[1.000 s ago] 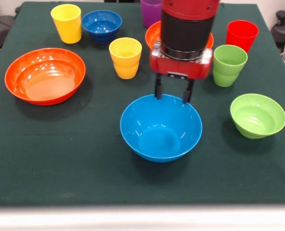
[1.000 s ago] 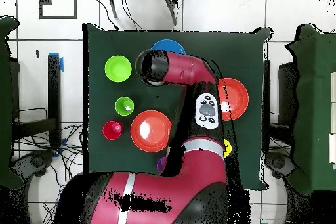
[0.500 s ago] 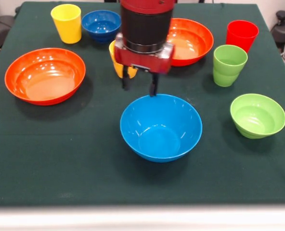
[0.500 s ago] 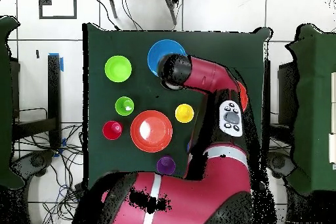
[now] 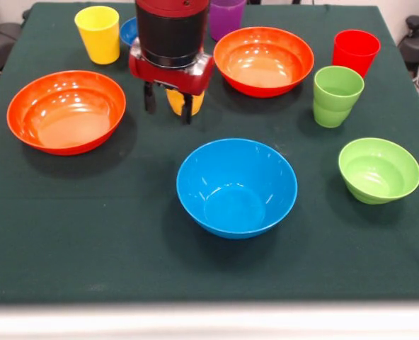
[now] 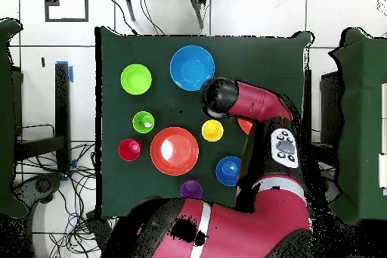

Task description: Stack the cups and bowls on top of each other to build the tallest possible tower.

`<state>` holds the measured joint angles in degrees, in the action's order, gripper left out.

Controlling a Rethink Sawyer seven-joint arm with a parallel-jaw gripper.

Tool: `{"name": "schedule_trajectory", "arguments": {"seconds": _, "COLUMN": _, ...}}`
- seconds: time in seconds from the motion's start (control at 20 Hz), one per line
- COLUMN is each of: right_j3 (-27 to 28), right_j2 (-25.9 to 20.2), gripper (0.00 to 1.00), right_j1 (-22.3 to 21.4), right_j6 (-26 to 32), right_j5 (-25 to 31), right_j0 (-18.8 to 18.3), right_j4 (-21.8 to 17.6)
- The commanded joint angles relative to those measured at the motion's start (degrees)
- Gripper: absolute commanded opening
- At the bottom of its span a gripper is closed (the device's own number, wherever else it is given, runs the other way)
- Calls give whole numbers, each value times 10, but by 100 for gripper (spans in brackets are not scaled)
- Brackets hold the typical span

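Note:
My gripper point(image 5: 168, 108) hangs open and empty just in front of the yellow-orange cup point(image 5: 178, 100), which it partly hides. The large light blue bowl point(image 5: 236, 185) sits nearer the front, right of the gripper. Orange-red bowls rest at the left point(image 5: 66, 111) and at the back point(image 5: 264, 60). A yellow cup point(image 5: 98, 33), purple cup point(image 5: 226, 15), red cup point(image 5: 355, 51) and lime green cup point(image 5: 335, 95) stand upright. The small dark blue bowl point(image 6: 227, 170) is mostly hidden behind the arm in the front view. A small lime green bowl point(image 5: 379, 170) sits at the right. Every piece stands alone; no tower is in view.
The dark green cloth point(image 5: 89, 234) covers the table, with its front edge along the bottom of the front view. In the overhead view the arm point(image 6: 257, 107) reaches over the table's right half and hides most of one orange-red bowl point(image 6: 245, 125).
The gripper has moved from the far rim of the light blue bowl leftward and back, to the yellow-orange cup. It stayed open and empty. No cup or bowl has moved.

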<state>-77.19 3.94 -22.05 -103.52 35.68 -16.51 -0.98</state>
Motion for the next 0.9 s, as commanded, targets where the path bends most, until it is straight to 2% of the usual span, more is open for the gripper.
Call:
{"name": "schedule_trajectory", "arguments": {"seconds": 0.05, "right_j3": -62, "right_j2": -30, "gripper": 100, "right_j1": -5, "right_j6": 41, "right_j5": -51, "right_j0": -19, "right_j4": -80}}
{"name": "schedule_trajectory", "arguments": {"seconds": 0.25, "right_j3": -78, "right_j2": -37, "gripper": 100, "right_j1": -7, "right_j6": 43, "right_j5": -76, "right_j0": -37, "right_j4": -107}}
{"name": "schedule_trajectory", "arguments": {"seconds": 0.6, "right_j3": -66, "right_j2": -55, "gripper": 100, "right_j1": 30, "right_j6": 45, "right_j5": -127, "right_j0": -71, "right_j4": -151}}
{"name": "schedule_trajectory", "arguments": {"seconds": 0.9, "right_j3": -44, "right_j2": -73, "gripper": 100, "right_j1": 46, "right_j6": 60, "right_j5": -124, "right_j0": -100, "right_j4": -175}}
